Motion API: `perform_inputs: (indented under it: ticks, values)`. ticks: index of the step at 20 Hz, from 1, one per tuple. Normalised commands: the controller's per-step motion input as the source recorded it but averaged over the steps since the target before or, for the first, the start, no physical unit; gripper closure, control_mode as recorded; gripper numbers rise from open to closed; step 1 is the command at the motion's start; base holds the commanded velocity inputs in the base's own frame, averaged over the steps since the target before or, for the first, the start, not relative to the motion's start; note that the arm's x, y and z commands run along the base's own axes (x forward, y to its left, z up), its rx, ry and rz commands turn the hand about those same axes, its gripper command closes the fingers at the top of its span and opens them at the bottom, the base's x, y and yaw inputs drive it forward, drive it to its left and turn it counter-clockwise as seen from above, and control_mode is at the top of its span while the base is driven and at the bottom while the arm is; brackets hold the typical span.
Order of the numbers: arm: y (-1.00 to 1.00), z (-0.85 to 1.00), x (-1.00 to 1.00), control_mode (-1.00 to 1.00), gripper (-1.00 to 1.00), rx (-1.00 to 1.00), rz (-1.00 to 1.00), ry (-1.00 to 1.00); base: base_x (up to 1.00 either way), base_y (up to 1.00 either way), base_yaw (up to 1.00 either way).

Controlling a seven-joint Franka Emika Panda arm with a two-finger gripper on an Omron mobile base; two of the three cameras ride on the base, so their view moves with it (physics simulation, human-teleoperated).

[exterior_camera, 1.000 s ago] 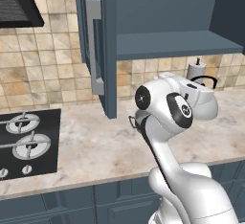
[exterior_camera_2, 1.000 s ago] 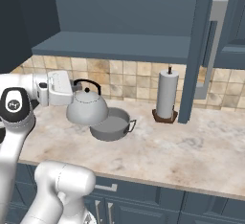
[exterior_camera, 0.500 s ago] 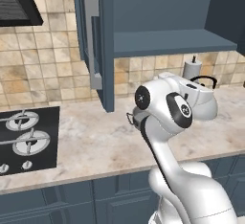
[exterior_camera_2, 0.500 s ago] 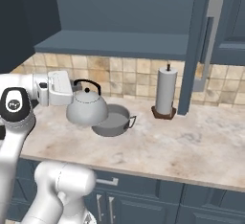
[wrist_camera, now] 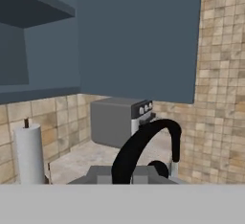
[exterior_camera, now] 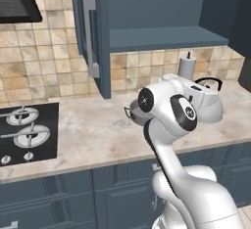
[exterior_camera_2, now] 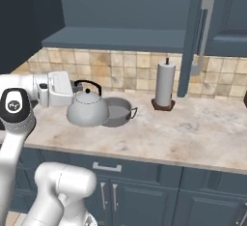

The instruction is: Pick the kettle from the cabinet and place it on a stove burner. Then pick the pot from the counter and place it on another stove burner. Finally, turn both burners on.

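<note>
Right base view: kettle (exterior_camera_2: 87,110) hangs by handle in closed gripper (exterior_camera_2: 73,91), just in front of pot (exterior_camera_2: 116,111), above counter (exterior_camera_2: 193,133). Since a second ago, scene has slid upward: base backing away from counter.

I've got a beige tiled backsplash (exterior_camera_2: 120,70) along the wall, dark blue base cabinets (exterior_camera_2: 144,196) with silver pulls below. Black range hood (exterior_camera: 17,3) upper left. Paper towel roll (exterior_camera_2: 165,82) upright on a dark stand, grey toaster oven (wrist_camera: 119,120) further along. Light flat, even.
</note>
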Motion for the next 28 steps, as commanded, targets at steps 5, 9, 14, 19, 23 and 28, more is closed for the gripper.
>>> perform_inputs:
  ticks: [5, 9, 14, 19, 23, 28]
  values:
    - [0.00, 0.00, 0.00, 1.00, 1.00, 0.00, 0.00, 0.00, -0.48, 0.25, -0.05]
    - [0.00, 0.00, 0.00, 1.00, 1.00, 0.00, 0.00, 0.00, -0.49, 0.34, -0.03]
    - [0.00, 0.00, 0.00, 1.00, 1.00, 0.00, 0.00, 0.00, -0.41, 0.40, -0.04]
    - [0.00, 0.00, 0.00, 1.00, 1.00, 0.00, 0.00, 0.00, -0.35, 0.42, -0.05]
    - [0.00, 0.00, 0.00, 1.00, 1.00, 0.00, 0.00, 0.00, -0.33, 0.41, -0.05]
    - [0.00, 0.00, 0.00, 1.00, 1.00, 0.00, 0.00, 0.00, -0.30, 0.44, -0.05]
